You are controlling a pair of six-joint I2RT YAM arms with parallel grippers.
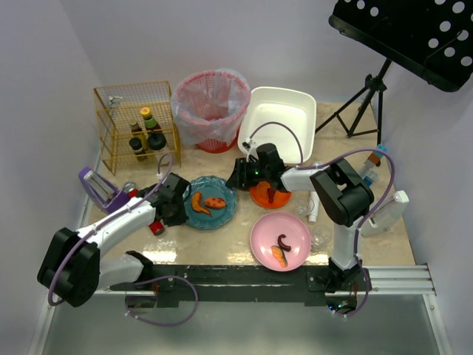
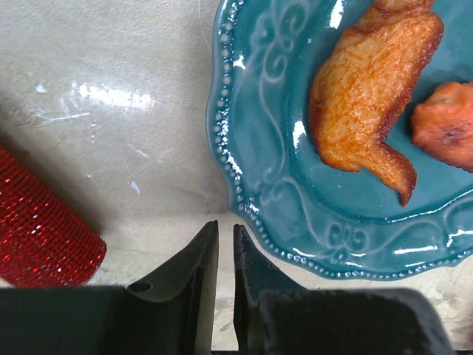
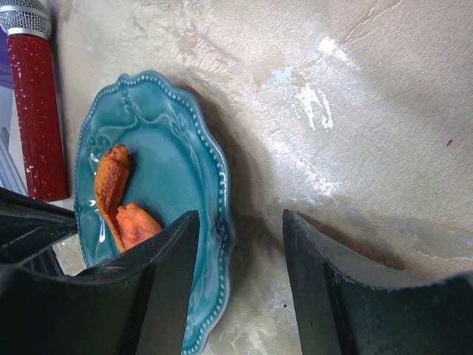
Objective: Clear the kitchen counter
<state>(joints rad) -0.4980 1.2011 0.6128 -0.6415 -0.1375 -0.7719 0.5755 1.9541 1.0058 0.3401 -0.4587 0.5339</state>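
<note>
Kitchen counter [image 2: 111, 148] lies just ahead of the left gripper [image 2: 225, 225].

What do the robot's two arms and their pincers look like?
The left arm and right arm have white links with chunky black joints; a thin lilac cable loops along each. The left gripper and right gripper have two black wedge-shaped fingers.

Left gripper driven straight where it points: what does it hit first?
Likely the rim of the plate, just ahead of the left gripper. Depth is unclear, so it may touch the counter first.
</note>
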